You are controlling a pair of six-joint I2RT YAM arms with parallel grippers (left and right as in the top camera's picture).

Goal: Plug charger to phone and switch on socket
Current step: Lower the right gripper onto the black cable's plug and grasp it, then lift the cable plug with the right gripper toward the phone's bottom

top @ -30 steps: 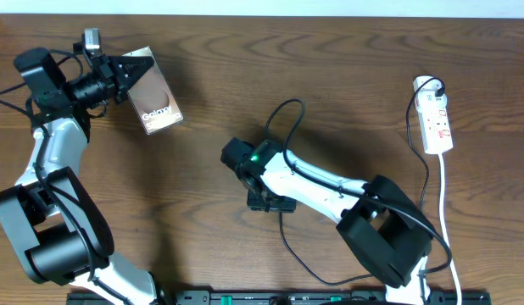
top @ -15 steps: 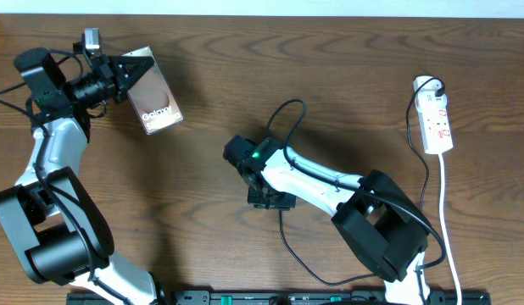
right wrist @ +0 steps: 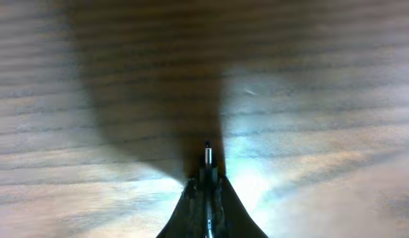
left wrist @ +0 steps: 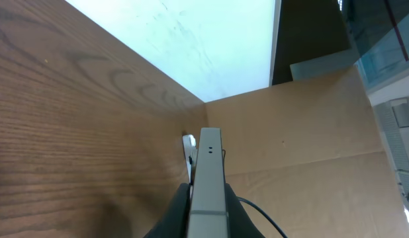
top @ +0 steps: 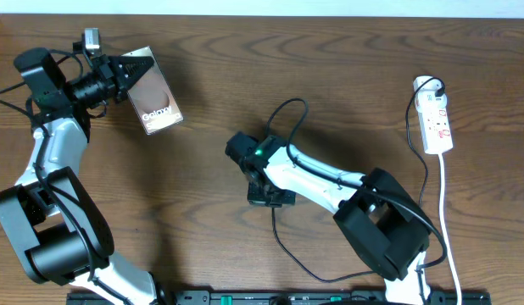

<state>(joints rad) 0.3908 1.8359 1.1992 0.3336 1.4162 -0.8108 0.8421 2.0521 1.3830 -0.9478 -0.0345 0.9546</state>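
Observation:
The brown phone (top: 158,103) with white lettering is held tilted above the table's far left corner, my left gripper (top: 129,73) shut on its upper end. In the left wrist view its grey edge (left wrist: 209,173) runs straight out between the jaws of that gripper (left wrist: 208,193). My right gripper (top: 270,200) sits low at mid-table, shut on the charger's plug end. The metal tip (right wrist: 206,153) pokes out past the closed right gripper (right wrist: 206,184). The thin charger cable (top: 283,251) trails toward the front edge. At the far right lies the white socket (top: 437,121), the white adapter (top: 426,85) in its far end.
The socket's white lead (top: 446,216) runs down the right side to the front edge. The right arm's own thicker black cable (top: 289,108) loops above its wrist. A black rail (top: 270,297) lines the table's front edge. Cardboard walls (left wrist: 310,139) stand beyond the table.
My right gripper has closed on the charger's plug end and shifted slightly; the cable below it has swung a little left. The left arm and phone have not moved.

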